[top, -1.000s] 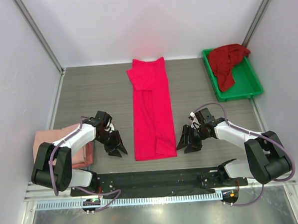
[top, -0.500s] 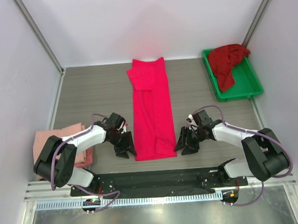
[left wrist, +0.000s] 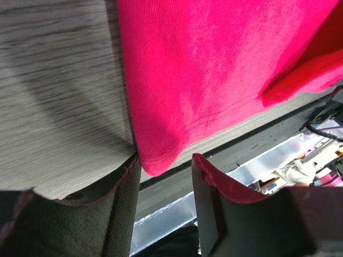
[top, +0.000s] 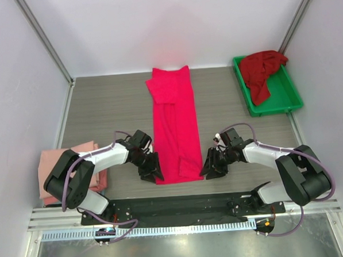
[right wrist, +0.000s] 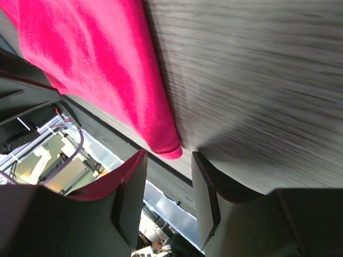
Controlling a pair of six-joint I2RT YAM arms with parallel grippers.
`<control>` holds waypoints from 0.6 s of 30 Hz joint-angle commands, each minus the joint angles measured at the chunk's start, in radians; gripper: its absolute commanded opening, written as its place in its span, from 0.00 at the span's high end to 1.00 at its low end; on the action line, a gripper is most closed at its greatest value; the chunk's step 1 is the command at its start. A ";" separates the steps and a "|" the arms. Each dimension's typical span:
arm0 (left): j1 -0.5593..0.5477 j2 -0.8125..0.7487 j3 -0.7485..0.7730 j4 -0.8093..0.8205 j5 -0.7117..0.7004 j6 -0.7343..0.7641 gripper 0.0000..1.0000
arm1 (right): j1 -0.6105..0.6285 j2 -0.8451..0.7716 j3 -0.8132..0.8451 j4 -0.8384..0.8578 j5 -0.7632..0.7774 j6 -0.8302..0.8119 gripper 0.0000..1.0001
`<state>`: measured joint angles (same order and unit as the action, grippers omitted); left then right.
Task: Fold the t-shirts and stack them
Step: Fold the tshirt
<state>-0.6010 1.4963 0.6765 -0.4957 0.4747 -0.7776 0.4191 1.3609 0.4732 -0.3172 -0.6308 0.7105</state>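
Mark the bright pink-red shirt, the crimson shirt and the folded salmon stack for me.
bright pink-red shirt [top: 174, 134], top external view, middle of the spread cloth.
crimson shirt [top: 260, 71], top external view, centre of the bunched cloth.
folded salmon stack [top: 48, 161], top external view, far left part.

One overhead, two wrist close-ups.
Looks down from high over the near edge onto the whole table [top: 101, 109]; sits very near at each wrist, facing one near corner of the bright pinkish-red t-shirt [top: 174, 134], common to all three.
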 commanded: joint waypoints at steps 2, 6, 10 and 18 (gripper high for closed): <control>-0.006 0.022 -0.009 0.029 -0.082 0.017 0.56 | 0.020 0.026 -0.011 0.049 0.005 0.024 0.55; -0.006 0.019 -0.017 0.028 -0.087 0.018 0.61 | 0.030 0.049 -0.008 0.089 0.003 0.043 0.55; -0.006 0.015 -0.018 0.020 -0.100 0.017 0.78 | 0.041 0.058 -0.015 0.098 -0.012 0.041 0.62; 0.044 -0.047 0.014 -0.018 -0.143 0.067 1.00 | 0.035 -0.028 0.011 0.017 -0.003 -0.040 0.98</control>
<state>-0.5907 1.4883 0.6697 -0.4995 0.4145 -0.7635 0.4526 1.3998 0.4591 -0.2489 -0.6460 0.7277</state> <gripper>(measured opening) 0.011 0.042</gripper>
